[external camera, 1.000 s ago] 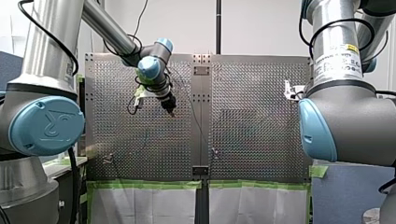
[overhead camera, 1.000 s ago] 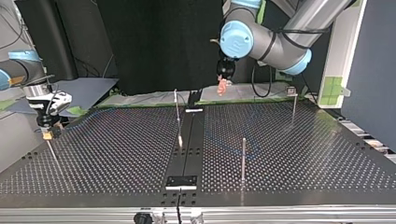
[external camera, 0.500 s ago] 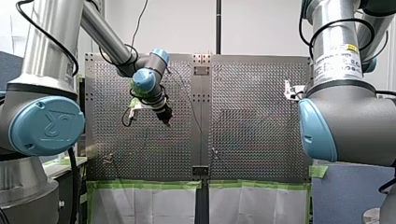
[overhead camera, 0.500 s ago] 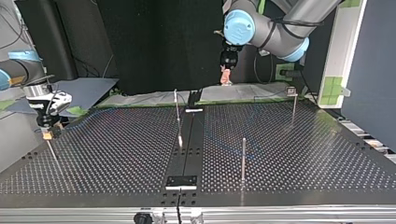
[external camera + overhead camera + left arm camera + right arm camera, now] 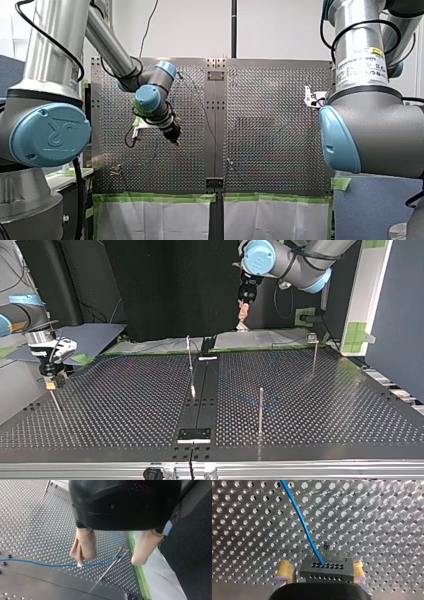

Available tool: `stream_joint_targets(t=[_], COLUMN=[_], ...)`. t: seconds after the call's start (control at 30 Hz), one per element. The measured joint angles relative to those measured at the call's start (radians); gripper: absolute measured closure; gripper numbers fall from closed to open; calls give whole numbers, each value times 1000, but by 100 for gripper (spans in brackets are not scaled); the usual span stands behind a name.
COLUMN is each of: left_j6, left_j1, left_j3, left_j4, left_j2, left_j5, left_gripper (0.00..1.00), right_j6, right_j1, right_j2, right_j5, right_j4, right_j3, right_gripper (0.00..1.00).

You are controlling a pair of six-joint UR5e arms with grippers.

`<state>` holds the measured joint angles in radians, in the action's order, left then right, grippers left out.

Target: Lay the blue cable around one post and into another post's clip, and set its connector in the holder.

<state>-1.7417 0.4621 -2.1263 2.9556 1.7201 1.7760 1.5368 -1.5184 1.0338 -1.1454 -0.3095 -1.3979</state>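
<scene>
Plainly, the thin blue cable (image 5: pixel 50 565) lies on the perforated metal table (image 5: pixel 30 517) and runs through the small clip at the tip of a slim metal post (image 5: pixel 107 570). Its other end enters the dark grey block connector with rows of holes (image 5: pixel 325 571). My right end effector (image 5: pixel 322 566) is clamped on that connector between its yellow pads, just over the table. Just beyond it sits a small screw-topped metal fitting (image 5: pixel 327 547), which I take to be part of the holder, though I cannot be sure. My left end effector (image 5: pixel 108 562) hangs above the clipped stretch, beige pads apart and nothing between them.

Tension is the risk I judge greatest. Only the clip keeps the cable in place, so if I carry the connector too far or too fast, the line could draw tight and pop out. A skewed connector could also jam on the holder rather than seat, and the stiff cable leaving its face could lever it askew in my pads.

Only the left wrist view shows the cable sitting in the clip; in the top view the cable (image 5: pixel 240 397) is a faint blue trace among the posts. The top view, in turn, shows my left end effector (image 5: pixel 243 310) well above the table's far edge and my right end effector (image 5: pixel 50 382) low at that view's left. In the front view I cannot make out my right end effector past the arm's bulk.
</scene>
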Motion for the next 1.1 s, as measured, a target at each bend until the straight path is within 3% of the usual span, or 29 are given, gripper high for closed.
stream_joint_targets(t=[0.17, 0.43, 0.77, 1.1], left_j6=[-35, -95, -71, -73], left_j1=[-2, -12, -20, -20], left_j3=[-44, -121, -208, -272], left_j4=[-44, -121, -207, -279], left_j2=[1, 18, 95, 105], left_j5=[-25, -27, -43, -44], left_gripper=[0, 0, 0, 0], right_j6=[0, 0, 0, 0], right_j1=[0, 0, 0, 0], right_j2=[0, 0, 0, 0], right_j5=[0, 0, 0, 0], right_j4=[0, 0, 0, 0], right_j3=[0, 0, 0, 0], right_gripper=[0, 0, 0, 0])
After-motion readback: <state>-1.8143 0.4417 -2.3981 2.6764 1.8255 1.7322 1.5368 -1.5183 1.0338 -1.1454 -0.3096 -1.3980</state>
